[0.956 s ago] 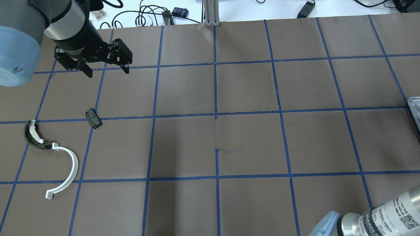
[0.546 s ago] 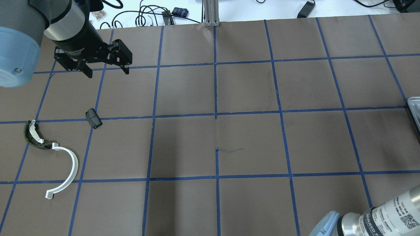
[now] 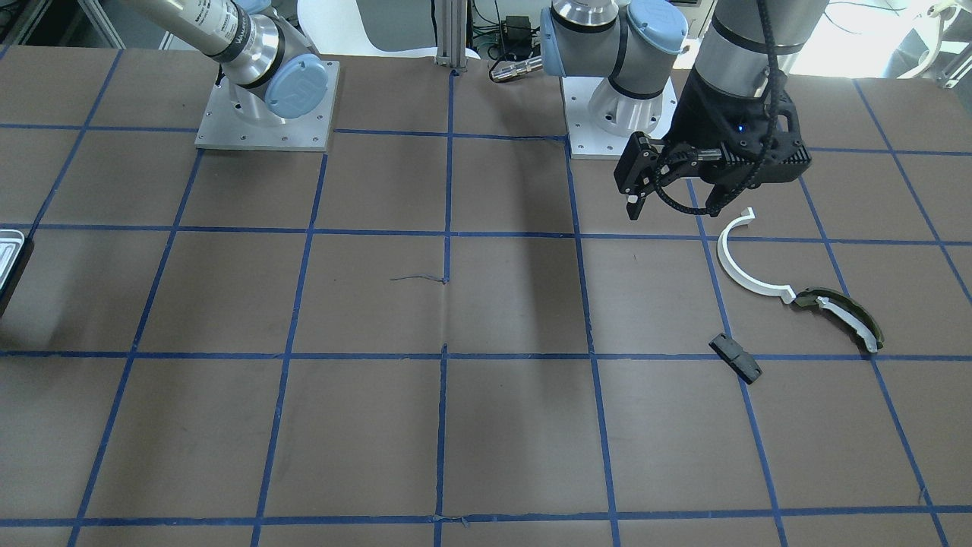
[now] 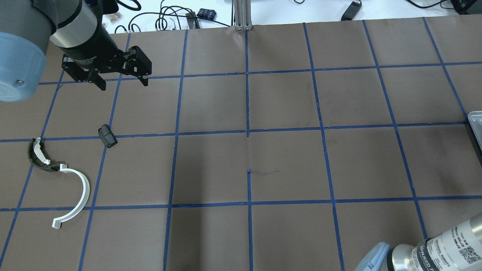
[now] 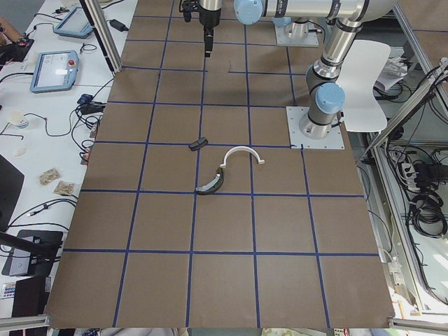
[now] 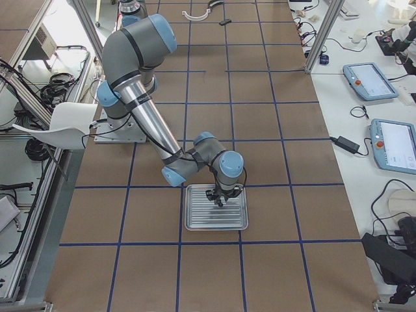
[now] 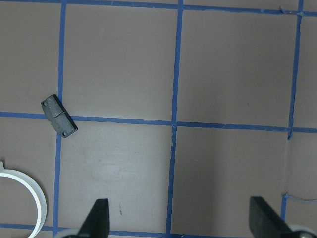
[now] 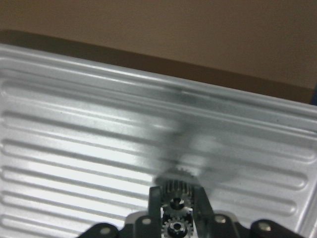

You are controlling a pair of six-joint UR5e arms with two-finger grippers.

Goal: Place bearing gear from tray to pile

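Bearing gear between jaws of right claw — low over tray

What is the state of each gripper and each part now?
left gripper: open, empty.
right gripper: shut on the bearing gear.
bearing gear: gripped, over the tray.
white half-ring arc: lying free.
olive curved piece: lying at the arc's end.
black block: lying apart.

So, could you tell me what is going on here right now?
The right gripper is down at the tray, shut on a small bearing gear. The left gripper hangs open and empty above the table, beside the pile: a white arc, an olive curved piece and a black block. No gear lies there yet.
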